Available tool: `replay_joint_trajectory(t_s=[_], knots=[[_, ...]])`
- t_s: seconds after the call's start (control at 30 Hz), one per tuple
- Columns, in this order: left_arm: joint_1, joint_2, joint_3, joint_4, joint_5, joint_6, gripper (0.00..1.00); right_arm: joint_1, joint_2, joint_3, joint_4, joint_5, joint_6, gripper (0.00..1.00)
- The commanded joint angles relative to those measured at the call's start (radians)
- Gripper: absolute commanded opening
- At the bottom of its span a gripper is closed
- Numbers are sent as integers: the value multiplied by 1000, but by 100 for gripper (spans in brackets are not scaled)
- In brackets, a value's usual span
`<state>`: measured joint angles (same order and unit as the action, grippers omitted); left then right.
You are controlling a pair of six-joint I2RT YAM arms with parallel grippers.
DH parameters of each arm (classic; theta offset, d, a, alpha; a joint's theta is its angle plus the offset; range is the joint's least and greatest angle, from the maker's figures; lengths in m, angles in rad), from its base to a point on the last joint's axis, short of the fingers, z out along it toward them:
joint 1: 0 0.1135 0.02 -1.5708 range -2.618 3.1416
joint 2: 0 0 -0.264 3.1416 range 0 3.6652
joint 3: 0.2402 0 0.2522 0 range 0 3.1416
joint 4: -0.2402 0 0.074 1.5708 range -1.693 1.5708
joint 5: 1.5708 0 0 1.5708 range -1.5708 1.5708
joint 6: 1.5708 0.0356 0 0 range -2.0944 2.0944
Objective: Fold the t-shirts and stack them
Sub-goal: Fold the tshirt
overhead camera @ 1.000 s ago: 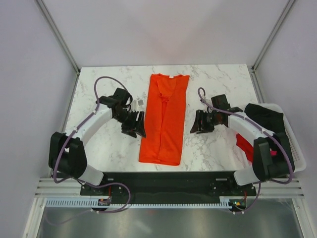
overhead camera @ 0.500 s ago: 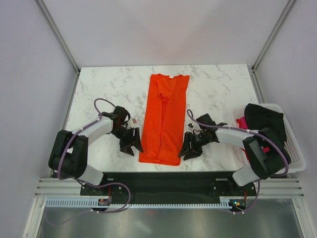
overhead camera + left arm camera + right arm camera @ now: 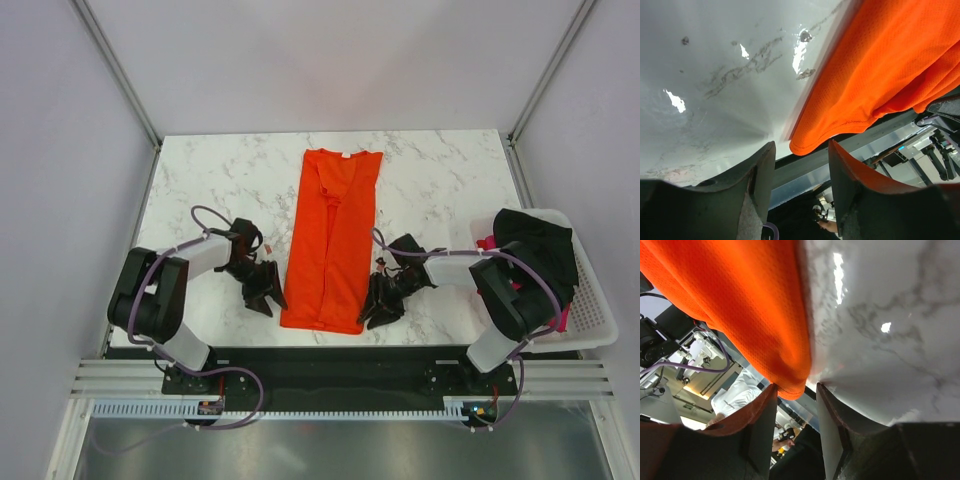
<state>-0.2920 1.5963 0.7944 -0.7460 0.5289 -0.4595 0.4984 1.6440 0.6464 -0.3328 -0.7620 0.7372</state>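
An orange-red t-shirt (image 3: pixel 332 238) lies folded into a long strip down the middle of the marble table (image 3: pixel 205 180), collar at the far end. My left gripper (image 3: pixel 268 297) is low at the near left hem corner (image 3: pixel 805 145). It is open, and the corner lies just ahead of its tips. My right gripper (image 3: pixel 376 308) is low at the near right hem corner (image 3: pixel 790 385). It is open too, and that corner pokes between its fingertips (image 3: pixel 771 395). A black t-shirt (image 3: pixel 538 248) and a bit of pink cloth (image 3: pixel 487 243) sit in the basket.
A white mesh basket (image 3: pixel 592 300) stands off the table's right side, next to the right arm. The table's near edge and the dark base rail (image 3: pixel 340 360) lie just behind both grippers. Grey enclosure walls close in the left, right and far sides.
Both grippers have come down along the shirt's sides toward the near edge and turned in to its hem corners. Their jaws have narrowed a little.
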Motion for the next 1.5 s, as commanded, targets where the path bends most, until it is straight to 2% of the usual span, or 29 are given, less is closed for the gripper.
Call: replay_joint_trajectory(t_s=[0.0,0.07,0.37,0.67,0.77,0.8,0.83,0.87,0.9,1.0,1.23,1.47], knots=[[5,25,-3,34,34,-36,53,26,34,30,26,24,13,45],[5,39,2,33,43,-36,48,28,43,35,26,32,13,45],[2,25,-75,33,72,-45,45,35,68,44,21,61,14,41],[-4,97,3,51,102,-45,40,57,69,48,23,75,13,39],[-4,108,19,62,114,-45,33,57,65,47,26,78,18,39],[-4,109,22,63,117,-45,27,58,63,47,25,76,18,39],[-3,110,23,63,121,-45,21,58,57,47,25,76,13,36],[-4,110,25,63,121,-45,15,58,57,45,26,70,13,28],[-4,105,25,62,120,-44,4,58,54,45,29,67,11,14],[-3,91,25,51,121,-39,2,58,22,41,18,53,1,1],[-1,-5,84,8,125,-10,2,17,-162,84,-126,32,-107,0],[10,-16,262,-44,8,57,2,-90,-181,215,-158,43,-170,0]])
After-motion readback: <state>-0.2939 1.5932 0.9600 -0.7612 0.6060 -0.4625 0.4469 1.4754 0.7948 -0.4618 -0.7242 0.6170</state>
